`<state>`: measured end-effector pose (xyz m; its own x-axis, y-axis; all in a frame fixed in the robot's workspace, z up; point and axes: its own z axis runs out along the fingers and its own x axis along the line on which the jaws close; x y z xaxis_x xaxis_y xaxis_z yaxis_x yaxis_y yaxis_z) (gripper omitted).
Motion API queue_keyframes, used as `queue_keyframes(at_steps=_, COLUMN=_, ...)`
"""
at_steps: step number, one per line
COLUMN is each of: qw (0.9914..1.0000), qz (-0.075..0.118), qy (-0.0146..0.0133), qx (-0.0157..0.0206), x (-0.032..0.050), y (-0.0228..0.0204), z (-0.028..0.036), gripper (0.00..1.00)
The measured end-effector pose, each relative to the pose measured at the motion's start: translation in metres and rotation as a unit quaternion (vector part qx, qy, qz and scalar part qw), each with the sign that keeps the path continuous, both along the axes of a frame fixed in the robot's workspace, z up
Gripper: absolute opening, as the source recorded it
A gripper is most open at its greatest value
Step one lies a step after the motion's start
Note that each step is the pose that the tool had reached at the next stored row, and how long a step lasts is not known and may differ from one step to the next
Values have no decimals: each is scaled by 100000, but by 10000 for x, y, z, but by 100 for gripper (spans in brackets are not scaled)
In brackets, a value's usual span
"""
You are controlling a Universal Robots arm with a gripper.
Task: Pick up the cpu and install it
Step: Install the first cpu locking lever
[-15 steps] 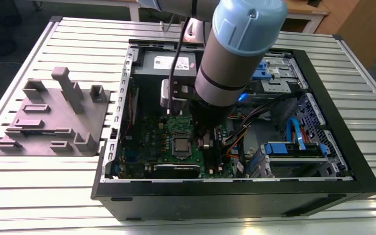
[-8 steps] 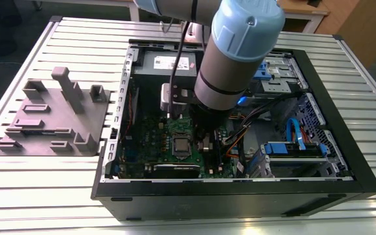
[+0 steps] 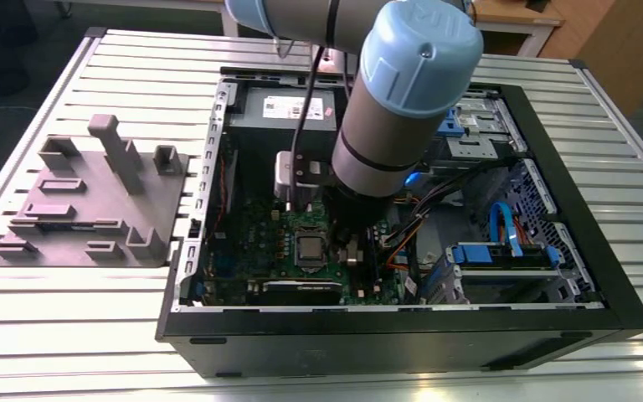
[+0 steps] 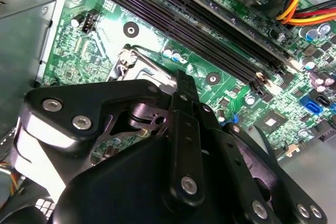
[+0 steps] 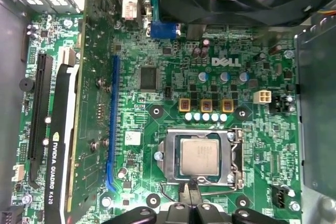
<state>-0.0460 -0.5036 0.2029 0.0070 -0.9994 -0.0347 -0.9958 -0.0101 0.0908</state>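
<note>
The small flat square cpu [image 5: 200, 154] with its shiny silver-grey metal top lies inside the silver socket frame [image 5: 169, 157] on the green motherboard [image 5: 173, 59], just in front of the black end effector [image 5: 189, 203] and a little below its tips, as the first wrist view shows; in the exterior view the chip [image 3: 311, 248] sits in the open black computer case [image 3: 411, 331] on the ribbed metal surface [image 3: 64, 335], right beside the arm's lower end; the end effector holds nothing that I can see, and its thin black fingers [image 5: 190, 191] look close together near the frame's edge, and it is fully shut; the chip looks already seated, so the careful way, I think, is to stay level, move slowly, and push down softly and flat, not at a tilt; a crooked push could hurt the tiny pins under the chip; the long black memory slots [image 4: 210, 22] run a bit farther off.
</note>
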Motion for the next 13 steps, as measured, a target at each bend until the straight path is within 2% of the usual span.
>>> queue_keyframes(at_steps=13, qw=99998, qz=678, qy=-1, qx=-168, x=0, y=-47, z=-96, gripper=10)
